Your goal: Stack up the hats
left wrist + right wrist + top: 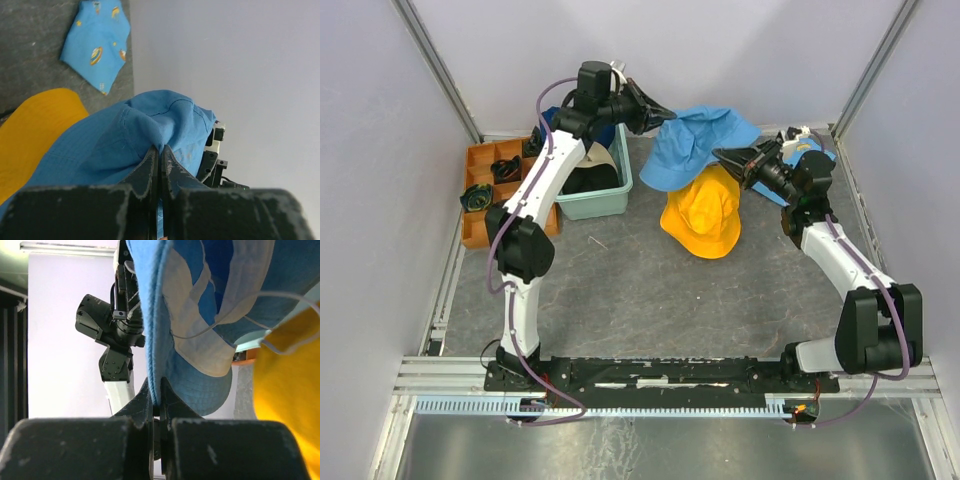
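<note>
Blue hat (705, 140) is held up partly over the yellow hat (705, 215), brim clamped by left gripper (668, 113) and right gripper (722, 156). Thin pinches: fabric could be pulled free, hat dropped off-centre.

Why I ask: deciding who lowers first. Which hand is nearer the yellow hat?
Right. The right hand pinches the blue hat close beside the far edge of the yellow hat; the left hand pinches the same hat farther back, nearer the green tub.
</note>
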